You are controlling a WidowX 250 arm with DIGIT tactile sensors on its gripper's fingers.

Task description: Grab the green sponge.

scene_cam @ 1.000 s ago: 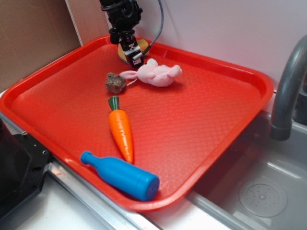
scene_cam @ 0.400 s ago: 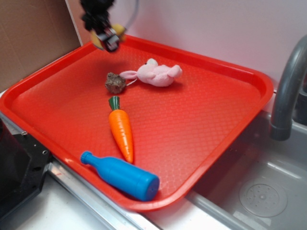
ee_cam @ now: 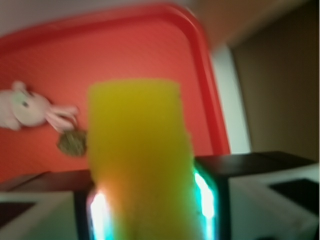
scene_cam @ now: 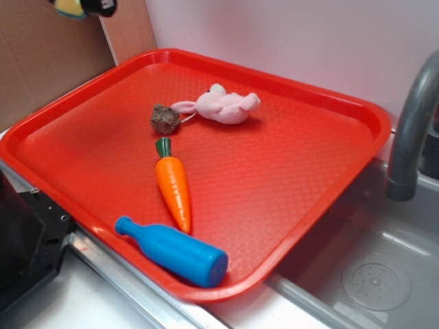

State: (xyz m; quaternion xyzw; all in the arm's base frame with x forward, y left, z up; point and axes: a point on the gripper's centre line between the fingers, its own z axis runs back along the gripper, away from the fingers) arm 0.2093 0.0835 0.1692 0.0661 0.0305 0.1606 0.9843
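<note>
Nearest to us in the exterior view, the blue bottle lies on its side at the front edge of the red tray. Just behind it sits the carrot, tip toward the bottle. Beyond that come the small brown lump and the pink bunny, just beside each other and exactly where they were a second ago.

Here is what has changed: the gripper was down at the tray's back rim, and now it is up at the top left corner of the picture, past the rim and in front of the brown cardboard. The green sponge has gone with it! In the wrist view we see it filling the middle, a yellow block pinched between the jaws and well clear of the tray below. Its green face is not visible from here, and the picture is blurred.

We judge the grab made: the sponge is held in the air, and nothing else on the tray has been disturbed.
</note>
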